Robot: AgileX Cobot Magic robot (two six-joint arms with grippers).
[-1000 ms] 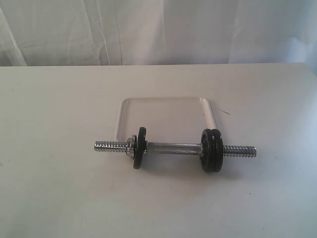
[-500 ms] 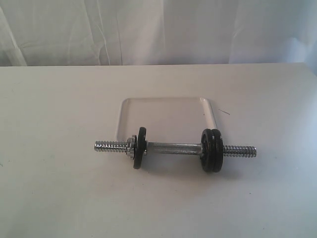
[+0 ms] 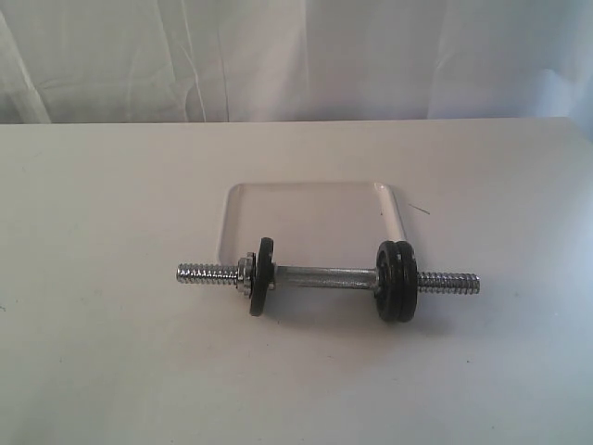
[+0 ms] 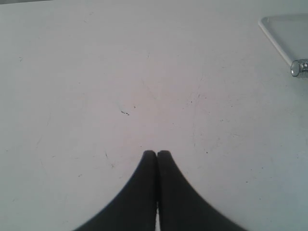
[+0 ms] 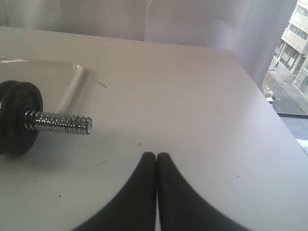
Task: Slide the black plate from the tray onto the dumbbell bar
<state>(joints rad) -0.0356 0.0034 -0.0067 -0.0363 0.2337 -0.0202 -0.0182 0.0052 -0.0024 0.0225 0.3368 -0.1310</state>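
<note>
So we'd call this basically wrapped: the tray (image 3: 306,199) has no disc on it, and the dumbbell bar (image 3: 326,275) lying just in front carries all three. The black plate (image 3: 405,282) is probably one of the right-hand pair; a lone disc (image 3: 262,275) sits by a nut (image 3: 243,272) on the left. Left gripper (image 4: 157,154) and right gripper (image 5: 157,155) are pinched together on nothing over the table (image 3: 111,352), likely since nothing's left to carry. Neither arm shows in the exterior view, and the bar hides the tray's near rim.

Dumbbell bar (image 3: 329,276) before tray (image 3: 310,218)
</note>
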